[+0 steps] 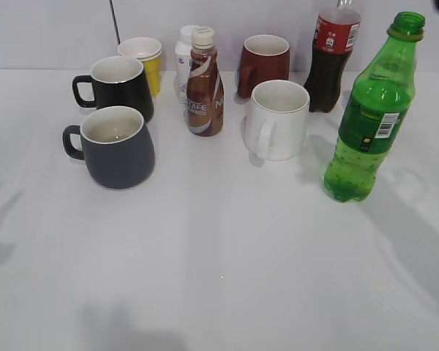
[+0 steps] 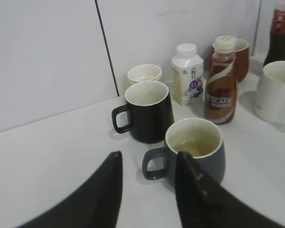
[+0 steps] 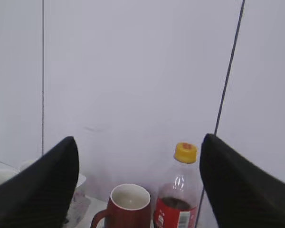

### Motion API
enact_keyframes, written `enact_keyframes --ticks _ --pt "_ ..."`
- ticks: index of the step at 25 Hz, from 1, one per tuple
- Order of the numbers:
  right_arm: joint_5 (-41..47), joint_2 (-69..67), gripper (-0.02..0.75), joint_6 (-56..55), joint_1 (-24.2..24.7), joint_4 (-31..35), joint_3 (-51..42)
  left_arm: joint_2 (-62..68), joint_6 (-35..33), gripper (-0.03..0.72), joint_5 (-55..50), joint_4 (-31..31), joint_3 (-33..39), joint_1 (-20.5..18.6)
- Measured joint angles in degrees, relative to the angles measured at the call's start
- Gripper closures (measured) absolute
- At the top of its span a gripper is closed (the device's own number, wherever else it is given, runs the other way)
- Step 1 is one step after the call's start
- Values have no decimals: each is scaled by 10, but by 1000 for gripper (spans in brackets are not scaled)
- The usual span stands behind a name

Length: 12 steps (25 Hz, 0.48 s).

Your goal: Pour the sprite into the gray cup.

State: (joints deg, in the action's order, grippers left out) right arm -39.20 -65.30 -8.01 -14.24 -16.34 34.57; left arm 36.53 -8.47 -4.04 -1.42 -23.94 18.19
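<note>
The sprite [image 1: 369, 110], a tall green bottle with a green cap, stands on the white table at the right; no gripper holds it. The gray cup [image 1: 121, 150] stands at the left, empty. In the left wrist view the gray cup [image 2: 199, 152] is just ahead. My left gripper [image 2: 149, 154] is open and empty, with its tips well above the cup's handle. My right gripper [image 3: 137, 140] is open and empty, raised and facing the back wall. The sprite is out of both wrist views.
A black mug [image 1: 121, 86], a yellow cup [image 1: 145, 60], a white small bottle [image 1: 184, 62] and a brown coffee bottle [image 1: 205, 84] stand behind the gray cup. A white mug [image 1: 278, 119], a maroon mug [image 1: 265, 64] and a cola bottle [image 1: 333, 58] stand near the sprite.
</note>
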Motion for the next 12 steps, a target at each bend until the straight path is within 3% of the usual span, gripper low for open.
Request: enact_keyframes --ticks 4,7,12 --pt "157 126 142 -84 -14 -70 7 -87 0 388 -156 2 -61 0" --pt "327 241 142 -119 -38 -105 7 -143 0 366 -250 2 -90 0" --pt "651 416 142 -86 -88 -57 7 -230 15 348 -413 3 -97 0"
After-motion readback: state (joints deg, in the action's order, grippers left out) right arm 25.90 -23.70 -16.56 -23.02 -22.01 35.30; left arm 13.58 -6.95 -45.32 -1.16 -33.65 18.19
